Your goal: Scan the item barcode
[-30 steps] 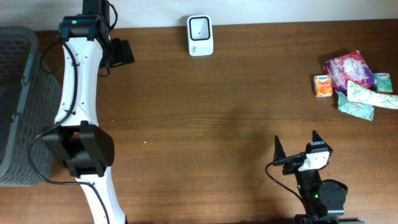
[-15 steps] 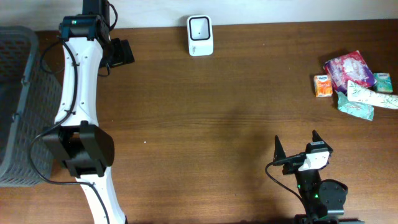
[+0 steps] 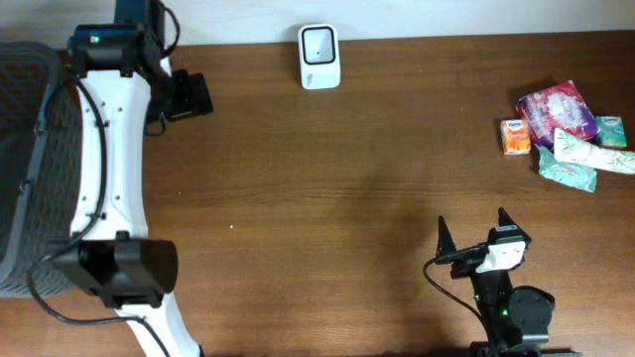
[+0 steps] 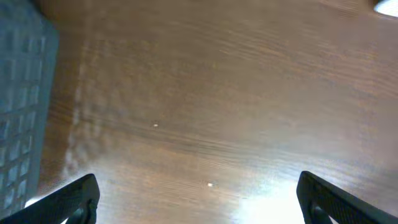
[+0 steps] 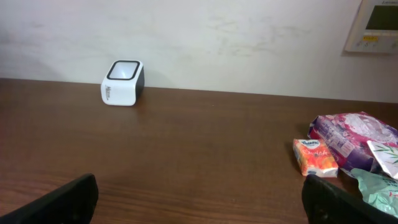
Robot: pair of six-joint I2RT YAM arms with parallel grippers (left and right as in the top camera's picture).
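A white barcode scanner (image 3: pixel 319 57) stands at the table's far edge; the right wrist view shows it against the wall (image 5: pixel 123 83). The items lie in a pile at the far right: an orange pack (image 3: pixel 515 137) (image 5: pixel 315 157), a pink-purple pack (image 3: pixel 559 112) (image 5: pixel 351 138) and green packs (image 3: pixel 575 159). My left gripper (image 3: pixel 190 96) (image 4: pixel 199 205) hangs open over bare wood at the far left, holding nothing. At the near edge my right gripper (image 3: pixel 474 230) (image 5: pixel 199 199) stands open and empty, well short of the pile.
A grey mesh basket (image 3: pixel 20 169) (image 4: pixel 18 106) sits at the table's left edge, close to the left arm. A wall panel (image 5: pixel 379 25) hangs behind the pile. Bare brown wood lies between scanner, pile and grippers.
The left arm has swung to the left, towards the basket, and its gripper has risen slightly. The right arm and the items have not moved.
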